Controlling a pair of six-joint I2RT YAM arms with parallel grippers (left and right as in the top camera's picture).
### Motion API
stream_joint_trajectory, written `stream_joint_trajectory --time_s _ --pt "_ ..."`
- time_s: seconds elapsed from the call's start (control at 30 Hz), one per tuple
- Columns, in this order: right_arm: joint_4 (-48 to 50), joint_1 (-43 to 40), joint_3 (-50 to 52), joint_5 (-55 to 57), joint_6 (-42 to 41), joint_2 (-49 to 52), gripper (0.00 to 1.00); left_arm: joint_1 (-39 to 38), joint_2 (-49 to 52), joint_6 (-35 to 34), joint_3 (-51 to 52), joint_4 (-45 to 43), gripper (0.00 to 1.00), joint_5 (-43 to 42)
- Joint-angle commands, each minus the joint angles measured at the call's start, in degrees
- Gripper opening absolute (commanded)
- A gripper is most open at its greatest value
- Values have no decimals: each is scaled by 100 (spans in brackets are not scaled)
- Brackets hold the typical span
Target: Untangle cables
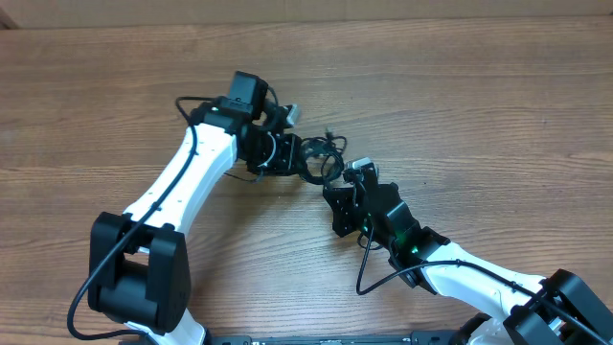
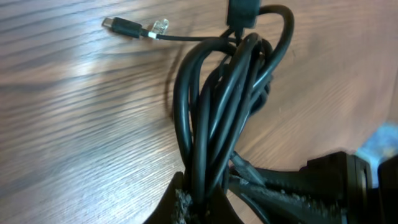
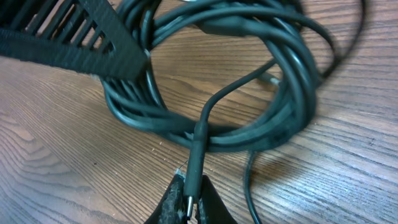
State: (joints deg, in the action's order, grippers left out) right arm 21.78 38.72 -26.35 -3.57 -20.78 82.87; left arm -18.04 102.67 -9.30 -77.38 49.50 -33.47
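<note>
Holding the cables [image 1: 321,158] mid-worktop, our left gripper [image 2: 193,200] clamped on the bundle [image 2: 211,112] and our right gripper [image 3: 189,202] on one cord [image 3: 205,118], we should draw that cord out slowly, bundle anchored.

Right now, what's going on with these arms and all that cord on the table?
Two robot arms are working on a tangle of black cables on a wooden table. The left pincer is shut on several strands of the bundle. The right pincer is shut on a single strand at the opposite side. Nothing is separated yet; the cables form one coiled clump.
</note>
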Motion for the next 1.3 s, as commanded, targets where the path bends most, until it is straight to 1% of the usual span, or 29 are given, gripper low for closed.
stream_joint_trajectory --time_s 0.0,0.07,0.23,0.33,0.43,0.6,0.67,0.8,0.9,1.0,1.03,1.07,1.13,1.17,1.2,1.23,1.27 --pt "13 26 -31 -42 26 -94 4 -197 9 1019 -66 13 4 -286" --pt "-96 26 -33 -39 26 -149 4 -269 9 1086 -66 26 4 -35" --pt "-619 15 -33 -37 28 -490 4 -315 9 1088 -66 203 4 1049" --pt "-861 15 -33 -37 26 -704 4 -315 9 1255 -66 219 4 1130" --pt "-905 15 -33 -39 24 -765 4 -343 9 1545 -66 219 4 874" --pt "-892 15 -33 -35 26 -763 4 -472 9 2157 -66 225 4 -192" --pt "-883 15 -33 -2 26 -763 4 -553 9 2337 -66 251 4 -490" --pt "-946 15 -31 474 26 -752 4 -708 7 2509 -66 520 4 -675" --pt "-997 15 -31 831 26 -752 4 -732 7 2905 -66 898 4 -944" --pt "-999 15 -31 863 20 -752 4 -721 7 3259 -66 1143 4 -1314" --pt "-1019 15 -31 863 -4 -752 6 -706 7 3263 -66 1150 4 -1384" --pt "-1043 15 -31 863 -17 -752 12 -686 7 3265 -66 1137 4 -1471" --pt "-1119 15 -31 861 -20 -754 35 -629 7 3224 -66 1062 4 -1547" --pt "-1126 15 -31 837 -20 -756 42 -605 7 3176 -66 1025 4 -1534" --pt "-1121 15 -31 754 -26 -763 58 -566 7 3082 -66 988 4 -1491" --pt "-1110 15 -37 671 -85 -785 98 -514 7 2900 -66 929 4 -1366" --pt "-1095 15 -42 623 -153 -817 100 -463 7 2677 -66 874 4 -1198"
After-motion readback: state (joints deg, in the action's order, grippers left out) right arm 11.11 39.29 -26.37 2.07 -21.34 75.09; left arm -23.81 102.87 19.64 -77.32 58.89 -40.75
